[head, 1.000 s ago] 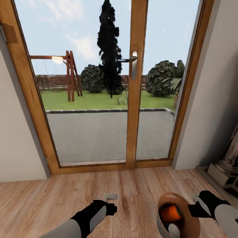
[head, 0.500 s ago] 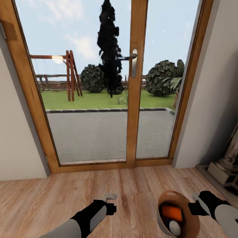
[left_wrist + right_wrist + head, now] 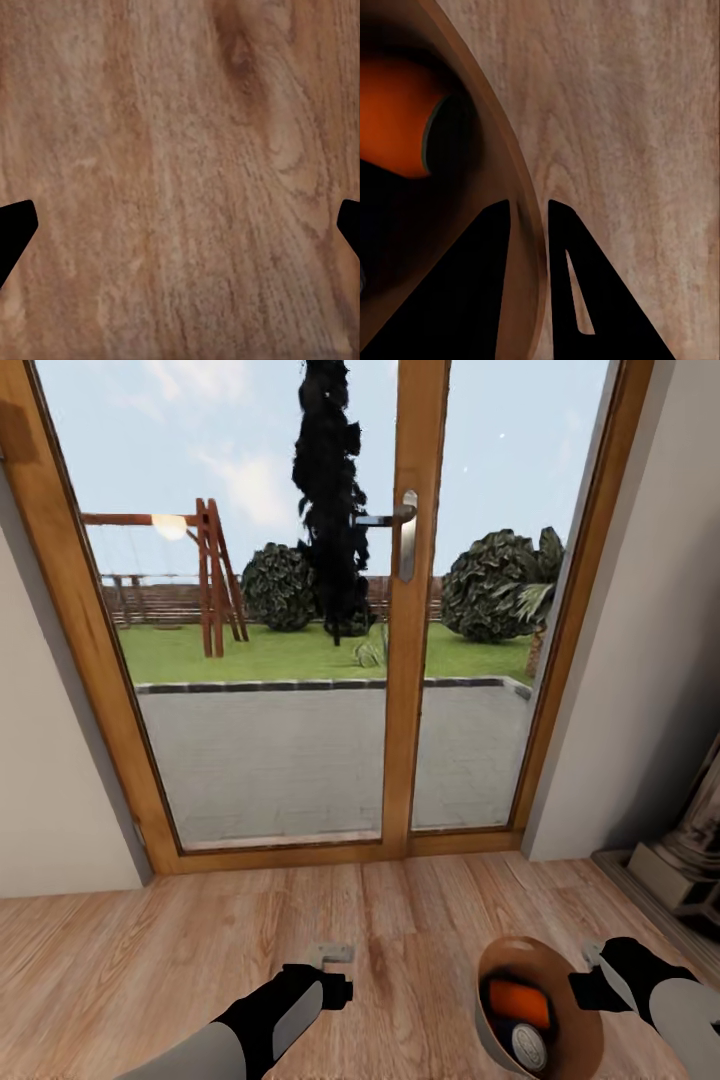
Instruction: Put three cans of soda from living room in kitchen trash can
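Facing a tall wood-framed glass patio door [image 3: 415, 660] with a silver lever handle [image 3: 404, 545], looking out on a paved terrace, a lawn, a red wooden swing frame [image 3: 205, 585], a dark cypress tree [image 3: 330, 500] and round bushes. Pale plaster walls on both sides, light wooden plank floor [image 3: 200, 940] below, and a grey stone statue base [image 3: 690, 855] at the right edge.

Low in the head view, at the right: small round tapered wastebasket [image 3: 548, 960], grey outside and tan wood-coloured inside, held off to the front of the trunk. Inside it, an orange-red cylindrical soda can [image 3: 518, 1002] lying on its side, with a second can's pale round end [image 3: 528, 1046] just below it; a third not told apart.

Right claw [image 3: 582, 992], black, at the basket's right rim. In the right wrist view, the two dark fingers [image 3: 487, 300] pinched on the thin tan wall [image 3: 521, 187], one inside and one outside, the orange can [image 3: 397, 120] lying deep within.

Left claw [image 3: 340, 992], black with a grey forearm, hanging over bare floor, well apart from the basket. In the left wrist view, the two fingertips [image 3: 15, 229] spread wide at opposite edges, nothing but plank between them. A small grey metal part at the front of that claw.
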Robot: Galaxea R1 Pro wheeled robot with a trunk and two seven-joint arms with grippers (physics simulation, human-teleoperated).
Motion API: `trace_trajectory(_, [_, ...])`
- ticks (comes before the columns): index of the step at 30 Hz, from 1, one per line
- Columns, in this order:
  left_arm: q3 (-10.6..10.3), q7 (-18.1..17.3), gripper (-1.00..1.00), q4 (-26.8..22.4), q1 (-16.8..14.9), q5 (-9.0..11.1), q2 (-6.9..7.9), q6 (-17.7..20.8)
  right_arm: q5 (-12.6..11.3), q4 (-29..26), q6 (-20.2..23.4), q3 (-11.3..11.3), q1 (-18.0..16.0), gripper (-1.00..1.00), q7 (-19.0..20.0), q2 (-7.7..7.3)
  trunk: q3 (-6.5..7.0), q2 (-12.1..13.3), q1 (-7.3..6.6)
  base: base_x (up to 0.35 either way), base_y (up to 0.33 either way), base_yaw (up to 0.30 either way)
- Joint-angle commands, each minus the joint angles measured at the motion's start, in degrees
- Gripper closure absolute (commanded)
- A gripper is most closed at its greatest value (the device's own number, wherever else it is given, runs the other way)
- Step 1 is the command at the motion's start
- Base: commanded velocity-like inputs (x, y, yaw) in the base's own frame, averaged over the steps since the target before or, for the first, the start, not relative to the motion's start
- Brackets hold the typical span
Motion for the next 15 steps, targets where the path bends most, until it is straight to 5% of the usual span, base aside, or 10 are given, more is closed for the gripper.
trace_trajectory(1, [-0.01,0.00,-1.00,0.00,0.00,-0.03,0.00,-0.01,-0.32,-0.05,0.02,-0.42,-0.04,1.00,0.13,0.00,-0.22,-0.02,0.02,0.000,0.000,0.000])
trace_trajectory(15, [-0.05,0.00,-1.00,-0.03,0.00,-0.18,0.00,-0.03,-0.32,-0.05,-0.07,-0.40,-0.04,1.00,-1.28,0.06,-1.55,-0.10,0.17,0.000,0.000,0.000])
